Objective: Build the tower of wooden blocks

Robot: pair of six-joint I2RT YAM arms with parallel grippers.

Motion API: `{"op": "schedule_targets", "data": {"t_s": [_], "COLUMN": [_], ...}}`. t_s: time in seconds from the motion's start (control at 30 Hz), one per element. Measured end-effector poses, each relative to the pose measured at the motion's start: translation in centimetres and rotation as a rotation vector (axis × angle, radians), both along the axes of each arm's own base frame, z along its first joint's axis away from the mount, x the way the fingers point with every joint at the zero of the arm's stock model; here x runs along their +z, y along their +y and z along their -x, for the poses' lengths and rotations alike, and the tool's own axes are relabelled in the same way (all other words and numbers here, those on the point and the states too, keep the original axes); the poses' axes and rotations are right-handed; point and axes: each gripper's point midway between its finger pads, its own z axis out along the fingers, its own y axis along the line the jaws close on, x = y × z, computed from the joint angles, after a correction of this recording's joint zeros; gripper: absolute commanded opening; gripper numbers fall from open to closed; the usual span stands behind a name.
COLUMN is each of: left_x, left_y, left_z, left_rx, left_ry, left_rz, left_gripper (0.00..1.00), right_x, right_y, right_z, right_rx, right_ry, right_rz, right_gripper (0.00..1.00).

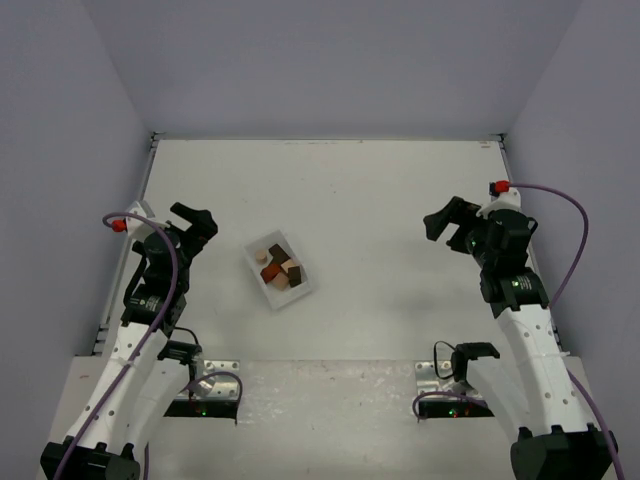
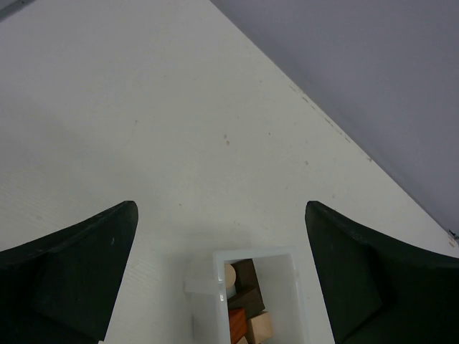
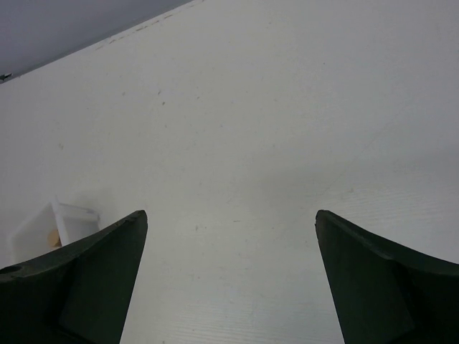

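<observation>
Several small wooden blocks (image 1: 278, 269), light tan, reddish-brown and dark brown, lie loose in a white plastic tray (image 1: 300, 291) left of the table's middle; no stacked tower shows. The left wrist view shows the tray (image 2: 254, 252) with the blocks (image 2: 251, 304) between and below my fingers. My left gripper (image 1: 197, 222) is open and empty, left of the tray. My right gripper (image 1: 447, 222) is open and empty, far to the right. The right wrist view shows the tray's corner (image 3: 64, 215) at far left.
The white table (image 1: 380, 200) is walled by pale panels at the back and sides. Metal base plates (image 1: 215, 385) sit at the near edge by the arm bases.
</observation>
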Motion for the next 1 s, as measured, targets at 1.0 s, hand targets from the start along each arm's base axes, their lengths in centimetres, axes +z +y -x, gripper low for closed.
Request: {"op": "schedule_targets", "data": {"t_s": [1.0], "left_x": [-0.6], "left_y": [-0.3], "left_z": [-0.4], "left_rx": [-0.012], "left_ry": [0.029], "left_rz": [0.001], "left_gripper": [1.0], "right_x": [-8.5], "right_y": [27.1], "right_z": [2.8], "right_rx": [0.925], "right_ry": [0.167], "right_rz": [0.343], "right_gripper": [0.99]}}
